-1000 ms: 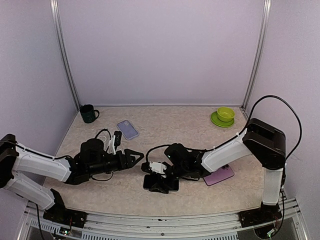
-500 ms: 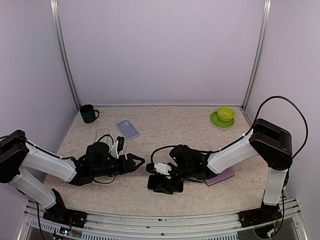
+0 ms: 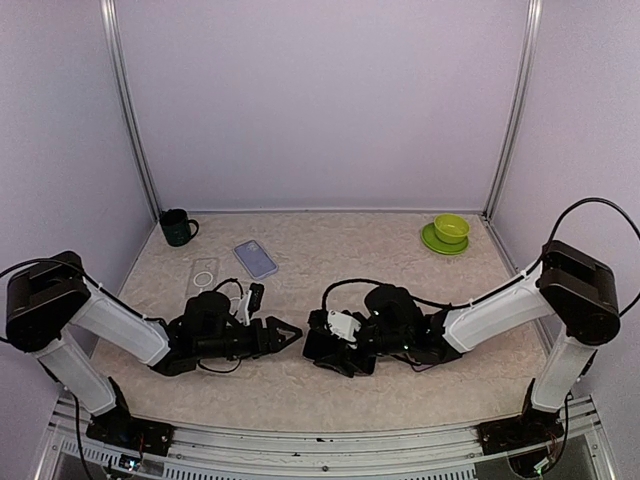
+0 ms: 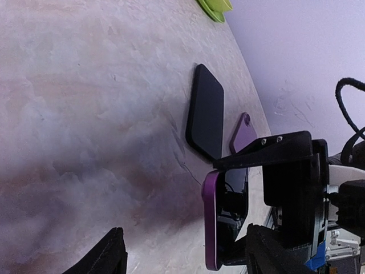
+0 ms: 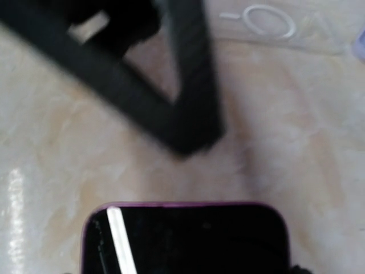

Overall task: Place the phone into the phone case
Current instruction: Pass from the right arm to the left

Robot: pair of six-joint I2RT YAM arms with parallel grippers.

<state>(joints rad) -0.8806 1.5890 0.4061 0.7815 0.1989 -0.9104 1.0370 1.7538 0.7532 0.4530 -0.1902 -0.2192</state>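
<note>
Left gripper (image 3: 290, 337) is held wide open and empty, low over the table (image 3: 400, 270). The phone (image 4: 212, 225), purple-rimmed, is clamped nearly flat by the right gripper (image 3: 318, 345) just opposite. A purple case (image 4: 244, 132) is seen lying flat beyond it.

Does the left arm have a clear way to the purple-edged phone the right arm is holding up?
Probably yes: the left fingers stand open, facing the purple-edged phone, with only bare table between. The right fingers grip it.
</note>
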